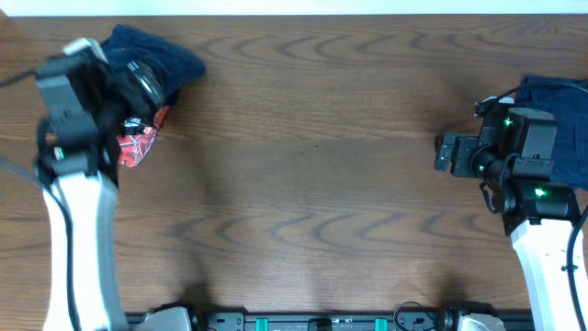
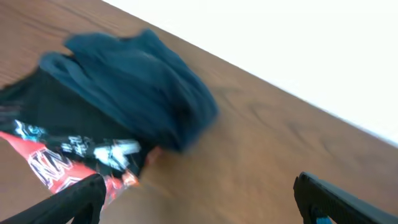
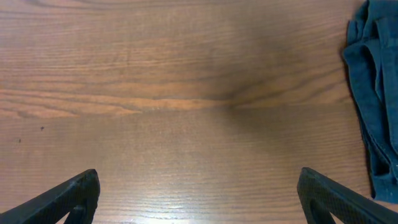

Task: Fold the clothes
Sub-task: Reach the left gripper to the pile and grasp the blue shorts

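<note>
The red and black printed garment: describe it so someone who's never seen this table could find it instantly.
Look at the far-left corner of the brown wooden table. There the red and black printed garment lies partly under a crumpled dark blue cloth; only it shows red fabric with white lettering.

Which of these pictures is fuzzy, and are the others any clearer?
Left wrist view: smeared all over, the blue garment and red printed cloth soft-edged, the white strip beyond the table washed out. Right wrist view: crisp wood grain with a faint shadow patch. Overhead view: fairly sharp, evenly lit, soft shadows on the wood.
</note>
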Robot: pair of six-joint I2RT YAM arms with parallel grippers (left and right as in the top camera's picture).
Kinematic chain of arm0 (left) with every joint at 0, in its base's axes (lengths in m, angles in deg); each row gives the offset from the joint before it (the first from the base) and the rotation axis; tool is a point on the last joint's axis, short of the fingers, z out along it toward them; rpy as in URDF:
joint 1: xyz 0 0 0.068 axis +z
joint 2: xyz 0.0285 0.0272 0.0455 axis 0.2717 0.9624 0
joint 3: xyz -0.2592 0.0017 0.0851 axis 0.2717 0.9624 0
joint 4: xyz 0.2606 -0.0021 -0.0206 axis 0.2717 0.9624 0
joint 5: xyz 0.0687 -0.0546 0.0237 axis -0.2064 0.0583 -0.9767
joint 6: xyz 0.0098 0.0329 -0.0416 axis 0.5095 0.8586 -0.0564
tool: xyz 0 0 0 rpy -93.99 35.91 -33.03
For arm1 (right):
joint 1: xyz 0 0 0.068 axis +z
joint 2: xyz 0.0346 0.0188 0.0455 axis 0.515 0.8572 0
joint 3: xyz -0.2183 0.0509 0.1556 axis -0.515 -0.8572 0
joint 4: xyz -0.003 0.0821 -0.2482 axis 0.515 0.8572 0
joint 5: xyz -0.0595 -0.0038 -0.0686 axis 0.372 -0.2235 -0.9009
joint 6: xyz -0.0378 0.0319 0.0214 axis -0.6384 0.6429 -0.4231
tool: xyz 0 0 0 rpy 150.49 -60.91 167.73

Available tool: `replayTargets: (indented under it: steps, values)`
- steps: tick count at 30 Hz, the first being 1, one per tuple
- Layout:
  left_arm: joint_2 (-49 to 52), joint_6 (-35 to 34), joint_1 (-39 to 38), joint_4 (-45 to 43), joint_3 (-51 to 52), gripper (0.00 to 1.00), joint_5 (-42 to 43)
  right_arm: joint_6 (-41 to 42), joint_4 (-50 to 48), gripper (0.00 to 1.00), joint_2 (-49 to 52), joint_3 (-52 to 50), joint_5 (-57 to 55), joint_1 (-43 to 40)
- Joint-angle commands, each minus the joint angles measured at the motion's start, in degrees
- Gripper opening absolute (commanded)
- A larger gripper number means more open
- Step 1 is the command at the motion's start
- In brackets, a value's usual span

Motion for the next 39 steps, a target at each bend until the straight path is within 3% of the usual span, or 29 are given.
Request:
replayTargets:
  steps: [1,5,15,21,22,24,28,30,35,39]
  values:
    - [9.4,-3.0,1.7,-3.6,-6.0,0.98,0.5,-0.7,0.1,0.99,0.0,1.1,0.4,0.5]
    - [18.8,-4.0,1.8,-11.7,-9.0,0.98,2.0,-0.7,0.1,0.99,0.0,1.1,0.4,0.5]
    - [32.8,-20.3,1.8,-25.4,-9.0,0.98,5.2,-0.9,1.3,0.99,0.0,1.1,0.4,0.5]
    - [36.1,-20.6,1.8,-27.5,-9.0,1.00,5.1,-1.7,1.3,0.99,0.0,1.1,0.3,0.5]
    - [36.5,-20.6,1.8,-28.0,-9.0,0.96,5.1,-1.7,1.2,0.99,0.0,1.1,0.4,0.5]
    - [37.0,-20.6,1.8,-29.6,-9.0,0.77,5.1,-1.7,1.2,0.99,0.0,1.1,0.3,0.5]
    - [37.0,-20.6,1.8,-34.2,-9.0,0.24,5.1,-1.7,1.2,0.99,0.0,1.1,0.3,0.5]
    - [37.0,-21.5,1.8,-36.4,-9.0,0.07,5.3,-1.7,1.2,0.99,0.0,1.1,0.3,0.5]
    - [34.5,-23.2,1.6,-42.7,-9.1,0.06,13.4,-1.7,1.3,0.99,0.0,1.1,0.0,0.5]
    - [28.9,-23.1,0.1,-43.0,-9.3,0.06,24.2,-1.7,1.3,0.99,0.0,1.1,0.0,0.5]
